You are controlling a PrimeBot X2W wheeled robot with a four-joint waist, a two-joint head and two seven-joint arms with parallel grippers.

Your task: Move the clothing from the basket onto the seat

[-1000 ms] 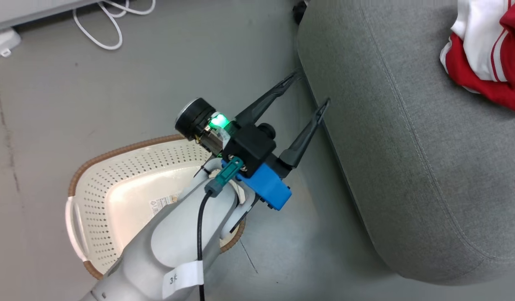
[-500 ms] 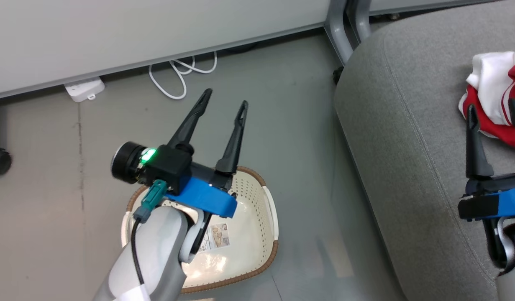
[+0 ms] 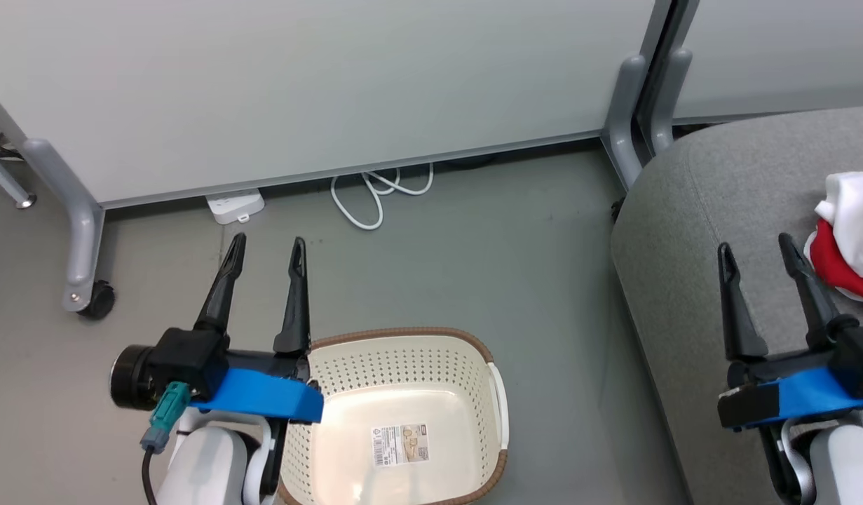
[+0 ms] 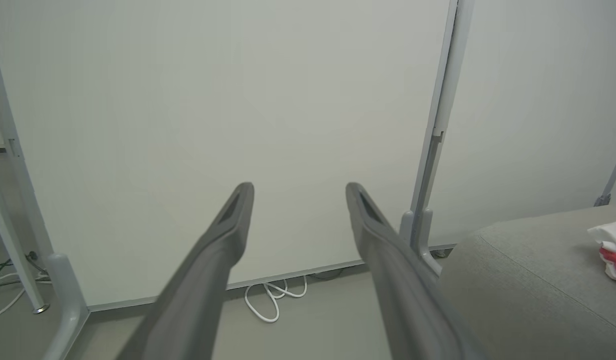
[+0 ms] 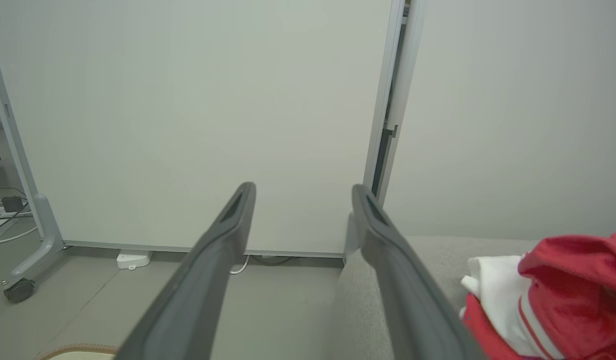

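Red-and-white clothing [image 3: 848,245] lies on the seat [image 3: 683,280] at the right edge, just right of the right gripper [image 3: 753,243]. The left gripper [image 3: 268,240] sits by the basket [image 3: 403,332], lower centre. Both grippers have fingers spread, holding nothing.

Cream basket [image 3: 403,368] is set upright on floor [image 3: 508,245], bottom sticker [image 3: 400,443] exposed. Red-white clothing [image 3: 848,238] is bunched on grey seat [image 3: 683,231].

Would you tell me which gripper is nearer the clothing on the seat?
Right: the right gripper is close beside the clothing, while the left gripper is far off by the basket.
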